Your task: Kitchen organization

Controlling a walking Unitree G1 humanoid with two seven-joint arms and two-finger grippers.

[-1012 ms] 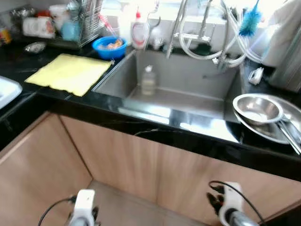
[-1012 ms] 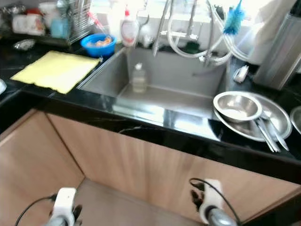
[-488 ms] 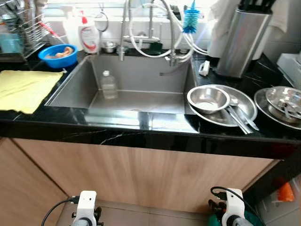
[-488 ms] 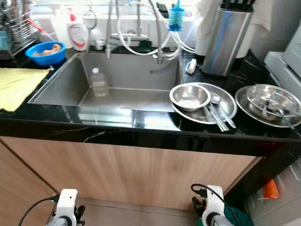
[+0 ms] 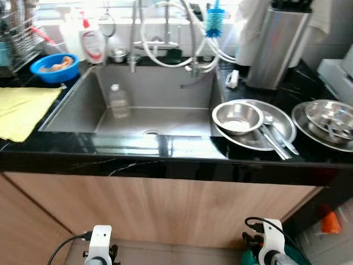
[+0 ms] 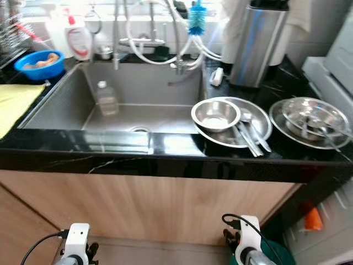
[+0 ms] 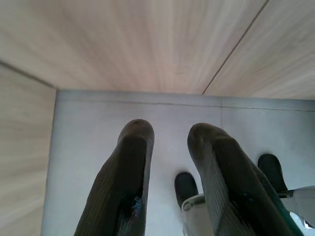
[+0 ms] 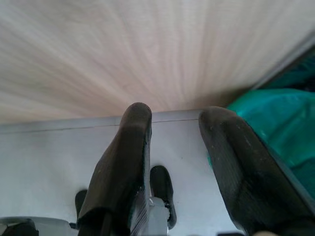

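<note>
Facing sink (image 5: 138,110) square-on after turn; steel bowl (image 5: 237,117) on counter (image 5: 165,152) further left in view now. Left tool (image 7: 170,189), right tool (image 8: 184,172) hang low, fingers apart, empty. Dishes reachable next.

1. Black glossy stone countertop (image 5: 165,157) runs across the frame — white veining, strong glare from above.
2. Steel sink basin (image 5: 165,94) set into it, drain visible.
3. Light wood-grain cabinet front (image 5: 165,207) below the counter.
4. Pale grey floor (image 7: 147,118) at the cabinet base.
5. Bright window light (image 5: 110,5) behind the tap (image 5: 165,33) — washed out.
6. Light wall (image 6: 325,27) at the far right.
</note>
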